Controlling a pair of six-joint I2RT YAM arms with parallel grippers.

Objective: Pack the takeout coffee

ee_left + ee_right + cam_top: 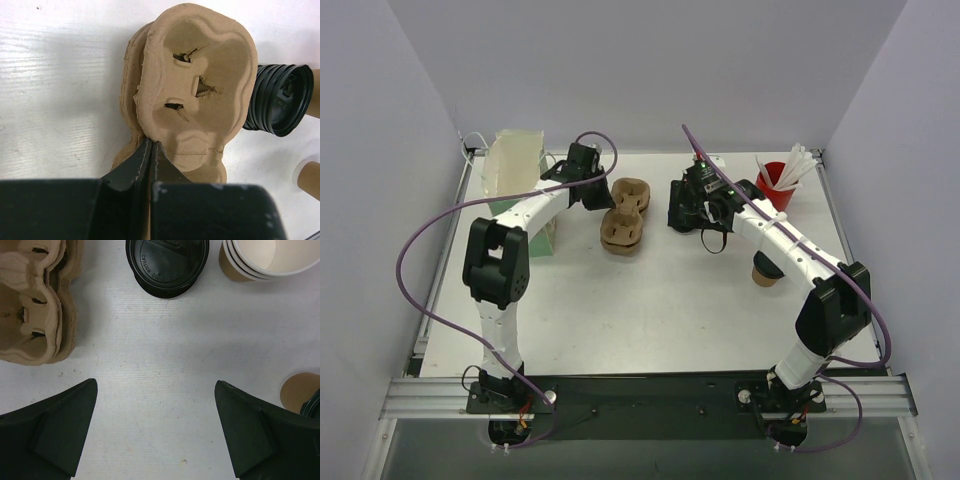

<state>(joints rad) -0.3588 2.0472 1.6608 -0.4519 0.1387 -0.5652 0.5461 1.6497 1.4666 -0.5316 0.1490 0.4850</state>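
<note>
1. Brown pulp cup carriers (625, 215) are stacked mid-bench (650, 300) in the top view. The left gripper (598, 195) is at their left edge and the right gripper (695, 212) is just to their right.
2. Top view: the takeout coffee (764, 270), a brown cup with a dark lid, stands upright on the right side of the bench. It is partly under the right arm and well apart from both grippers.
3. Top view: a red cup (775, 185) with white sticks is at back right. A pale see-through bag (520, 165) stands at back left, beside the left arm.
4. Left wrist: the left gripper (151, 150) is clenched, fingers pressed together on the near rim of the top carrier (200, 75). That carrier sits skewed over the ones beneath.
5. Left wrist: a stack of black lids (280, 100) is just past the carriers on the right.
6. Right wrist: the right gripper (155, 430) is released, fingers wide apart over bare bench and touching nothing.
7. Right wrist: the takeout coffee (297, 390) is at the bottom right edge, outside the gap and near the right-hand finger. Its lid is cut off by the frame.
8. Right wrist: the black lids (167, 265) are at top centre and a stack of lidless paper cups (250, 255) is at top right. The cup carriers (30, 305) are at top left.
</note>
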